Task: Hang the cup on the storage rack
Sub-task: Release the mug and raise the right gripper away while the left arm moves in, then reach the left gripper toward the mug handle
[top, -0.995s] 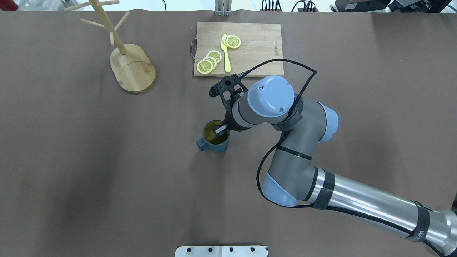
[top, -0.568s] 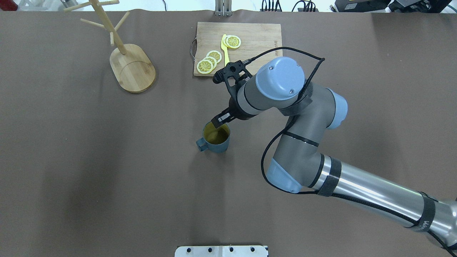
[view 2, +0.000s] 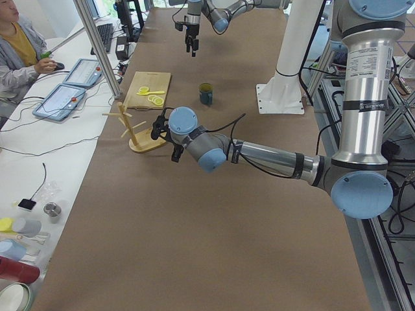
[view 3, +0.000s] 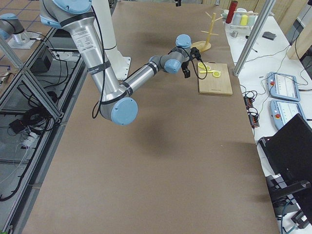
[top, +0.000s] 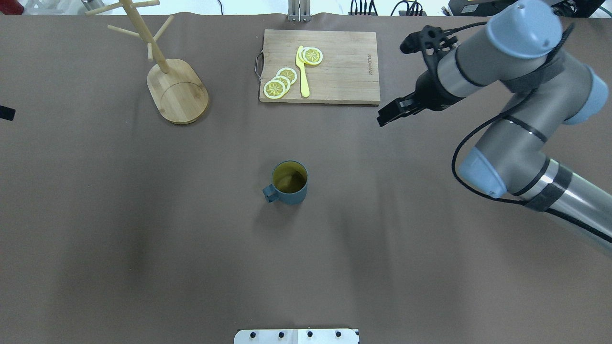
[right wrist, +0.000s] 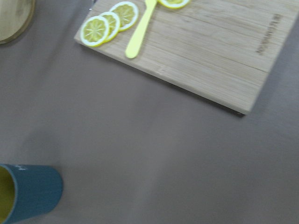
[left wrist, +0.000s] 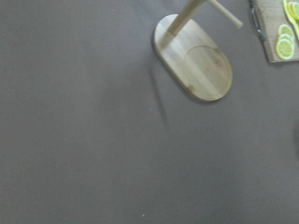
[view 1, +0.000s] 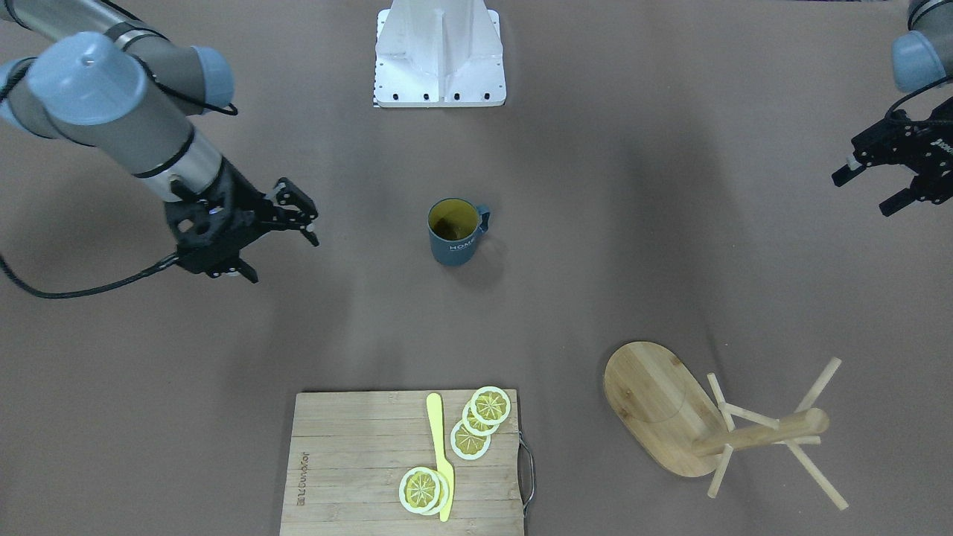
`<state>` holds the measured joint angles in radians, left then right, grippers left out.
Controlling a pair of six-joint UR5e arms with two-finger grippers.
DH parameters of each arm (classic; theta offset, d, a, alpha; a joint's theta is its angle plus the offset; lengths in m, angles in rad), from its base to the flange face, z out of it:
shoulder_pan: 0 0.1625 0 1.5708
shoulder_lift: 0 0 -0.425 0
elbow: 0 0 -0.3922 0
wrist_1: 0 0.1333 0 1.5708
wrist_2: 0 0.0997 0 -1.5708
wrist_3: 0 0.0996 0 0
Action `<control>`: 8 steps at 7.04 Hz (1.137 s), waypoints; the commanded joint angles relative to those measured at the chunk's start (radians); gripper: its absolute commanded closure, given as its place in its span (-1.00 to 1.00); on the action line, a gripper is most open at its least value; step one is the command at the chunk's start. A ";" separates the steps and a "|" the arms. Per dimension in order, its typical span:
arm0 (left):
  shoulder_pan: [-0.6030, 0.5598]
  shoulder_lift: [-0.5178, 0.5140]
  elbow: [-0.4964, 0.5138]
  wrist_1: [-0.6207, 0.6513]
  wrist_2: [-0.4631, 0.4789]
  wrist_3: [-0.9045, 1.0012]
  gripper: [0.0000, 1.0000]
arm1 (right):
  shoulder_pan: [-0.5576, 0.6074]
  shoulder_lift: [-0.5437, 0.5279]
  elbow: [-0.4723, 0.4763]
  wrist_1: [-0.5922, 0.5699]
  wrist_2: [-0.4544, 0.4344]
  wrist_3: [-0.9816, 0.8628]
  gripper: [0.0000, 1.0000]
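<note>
Right end effector (view 1: 284, 259) spread, empty | left end effector (view 1: 862, 195) spread | cylindrical teal cup (view 1: 454, 244) upright

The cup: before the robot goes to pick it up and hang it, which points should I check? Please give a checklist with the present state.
1. Cup stands upright, nothing touching it: ok.
2. Handle is in view, pointing to the robot's left: ok.
3. Storage rack stands upright, pegs bare: ok.
4. Right gripper open and holding nothing: ok.
5. Left gripper open and holding nothing: ok.
6. A gripper at the cup: not ok, both are far from it.
</note>
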<state>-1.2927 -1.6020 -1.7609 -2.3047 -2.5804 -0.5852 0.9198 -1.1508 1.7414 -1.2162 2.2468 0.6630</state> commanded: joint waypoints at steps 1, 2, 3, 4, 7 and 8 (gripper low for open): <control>0.113 -0.094 0.003 -0.174 0.074 -0.038 -0.95 | 0.184 -0.151 0.030 0.001 0.159 -0.078 -1.00; 0.174 -0.137 0.001 -0.195 0.106 -0.039 -0.94 | 0.242 -0.220 0.032 0.001 0.192 -0.133 -1.00; 0.243 -0.160 -0.003 -0.241 0.202 -0.045 -0.94 | 0.260 -0.289 0.035 0.001 0.189 -0.152 -1.00; 0.366 -0.161 0.021 -0.421 0.379 -0.117 -0.94 | 0.278 -0.338 0.035 0.004 0.180 -0.198 -1.00; 0.724 -0.234 0.105 -0.650 0.768 -0.180 -0.94 | 0.362 -0.456 0.018 0.001 0.180 -0.357 -1.00; 0.765 -0.265 0.148 -0.659 0.820 -0.167 -0.93 | 0.370 -0.467 0.020 0.003 0.178 -0.370 -1.00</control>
<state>-0.6051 -1.8266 -1.6553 -2.9440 -1.8430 -0.7617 1.2729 -1.5920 1.7626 -1.2140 2.4264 0.3216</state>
